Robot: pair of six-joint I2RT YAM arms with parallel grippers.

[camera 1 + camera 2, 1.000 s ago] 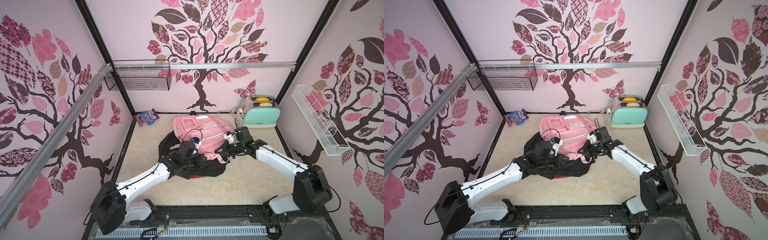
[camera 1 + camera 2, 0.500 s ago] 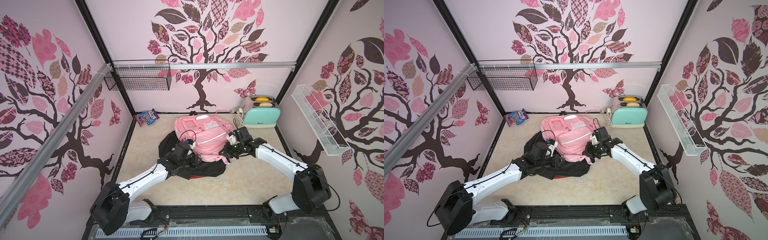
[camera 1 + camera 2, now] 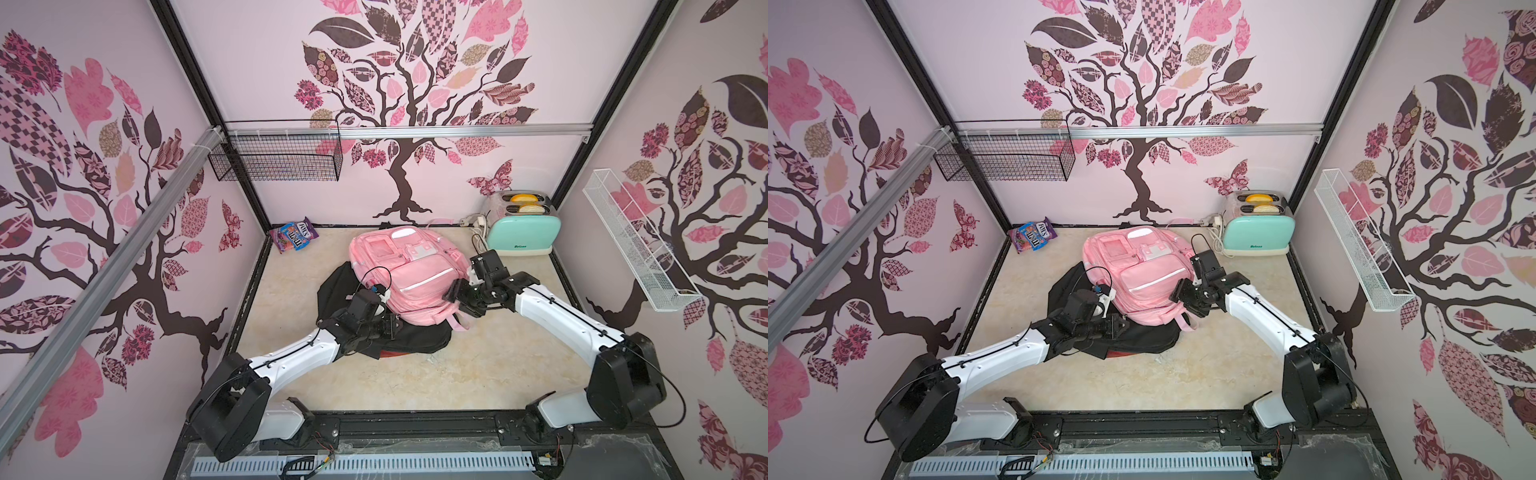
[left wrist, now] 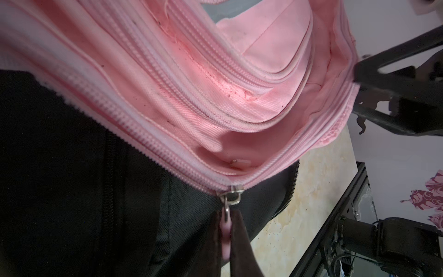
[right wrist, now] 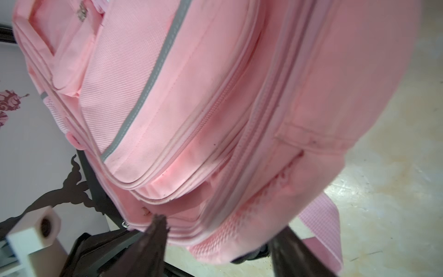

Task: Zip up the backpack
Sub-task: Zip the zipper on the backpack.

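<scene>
Beige table (image 3: 478, 374), with the pink backpack (image 3: 411, 278) lying front-up toward the back wall; everything else is placed from it. A black bag (image 3: 415, 343) sits under its near-left part, partly covered. A mint toaster (image 3: 523, 235) is behind-right of the pack and well apart, and a candy bag (image 3: 294, 240) is behind-left by the wall. Change: the right gripper (image 5: 221, 230) was clamped on the pack's right edge a second ago. Its jaws are now spread wide, one finger (image 5: 154, 239) just against the fabric at the lower corner seam, the other off to the side, nothing held. The pack has also swung slightly since then. The left gripper (image 4: 227, 215) is at the pack's near-left edge, same as before, jaws pressed together. It pinches the pink pull tab (image 4: 225, 239) hanging from the metal zipper slider (image 4: 231, 196). In the left wrist view the two tooth rows split apart at the slider and the compartment gapes with pink lining showing, so the zip is not closed. Judgement: the release leaves the pack with no anchor, so a tug on the tab now would likely drag the soft pack rather than run the slider. The right arm probably needs to re-grip further along the open track to tension it. Much of the visible track is still open.
</scene>
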